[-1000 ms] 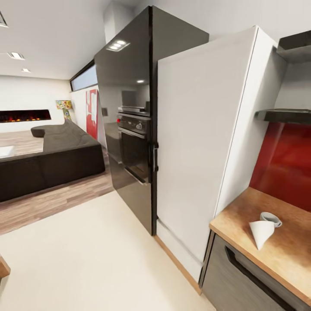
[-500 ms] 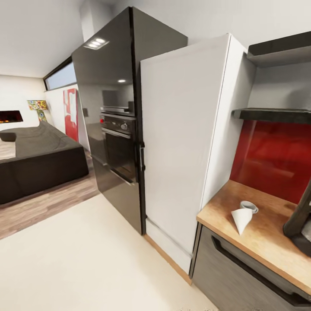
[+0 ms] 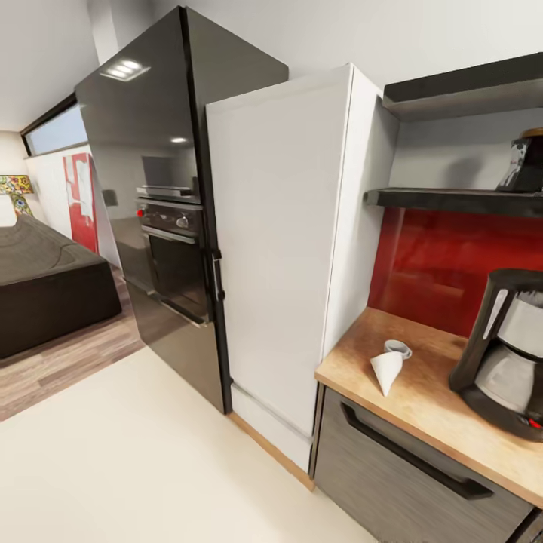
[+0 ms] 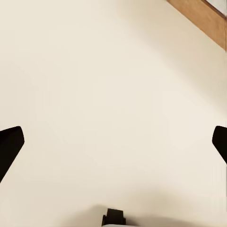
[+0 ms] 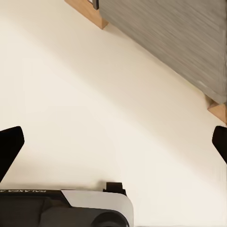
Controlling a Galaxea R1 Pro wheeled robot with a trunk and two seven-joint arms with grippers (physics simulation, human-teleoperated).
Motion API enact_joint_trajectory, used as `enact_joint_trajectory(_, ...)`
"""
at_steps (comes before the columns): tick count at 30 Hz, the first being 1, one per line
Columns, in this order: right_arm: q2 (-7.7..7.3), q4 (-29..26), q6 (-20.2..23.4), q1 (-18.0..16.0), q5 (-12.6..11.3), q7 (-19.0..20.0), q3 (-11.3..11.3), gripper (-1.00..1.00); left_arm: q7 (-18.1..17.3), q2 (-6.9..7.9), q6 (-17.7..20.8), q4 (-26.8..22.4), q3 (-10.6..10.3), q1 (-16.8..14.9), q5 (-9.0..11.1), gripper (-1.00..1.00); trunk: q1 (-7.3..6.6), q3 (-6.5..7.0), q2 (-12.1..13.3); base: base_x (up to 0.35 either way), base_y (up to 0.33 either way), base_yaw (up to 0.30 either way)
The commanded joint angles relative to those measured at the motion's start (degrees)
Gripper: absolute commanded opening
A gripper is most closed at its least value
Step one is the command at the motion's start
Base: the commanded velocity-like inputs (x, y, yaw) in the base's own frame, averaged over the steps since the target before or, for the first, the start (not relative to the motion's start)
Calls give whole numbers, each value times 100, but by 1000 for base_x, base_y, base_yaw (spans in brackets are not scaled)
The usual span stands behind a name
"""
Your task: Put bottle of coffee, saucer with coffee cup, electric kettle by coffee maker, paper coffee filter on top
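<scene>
The kitchen countertop (image 3: 422,407) runs along the right of the head view. On it the black coffee maker (image 3: 504,353) stands at the right edge, glass carafe in front. A white paper coffee filter (image 3: 387,371) lies near the counter's left end, with the white coffee cup (image 3: 397,348) just behind it. The bottle of coffee (image 3: 526,162) stands on the black kitchen shelf (image 3: 452,199) above. The saucer and the electric kettle are out of view. My left gripper (image 4: 113,142) and right gripper (image 5: 113,142) both hang open over the cream floor, holding nothing.
A tall white cabinet (image 3: 286,249) and a glossy black oven tower (image 3: 166,219) stand left of the counter. A dark grey drawer front (image 3: 407,467) sits under the worktop. Cream floor (image 3: 136,467) spreads in front; a dark sofa (image 3: 45,286) is far left.
The head view has swung to the right, so the whole scene slid left. The coffee maker now shows almost whole and the bottle on the shelf has come into the picture.
</scene>
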Motion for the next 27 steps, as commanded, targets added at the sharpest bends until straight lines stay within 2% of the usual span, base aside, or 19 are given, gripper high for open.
enact_joint_trajectory(1, 0, 7, -19, -3, 5, 3, 1, 100, -1, 0, -18, 3, -4, 0, 48, 100, 2, -2, -4, 0, 0, -262)
enact_joint_trajectory(8, 0, 7, -19, -3, 5, 3, 1, 100, -1, 0, -19, 3, -4, 0, 50, 100, 2, -2, -4, 0, 20, -262)
enact_joint_trajectory(18, 0, 7, -19, -3, 5, 2, 1, 100, -1, 0, -72, 8, -4, 0, 43, 100, 2, -2, -4, 0, 200, -262)
enact_joint_trajectory(27, 0, 7, -19, -3, 6, 0, 1, 100, -1, 7, -114, 12, -4, 0, 46, 100, 2, -2, -4, 0, 16, -262)
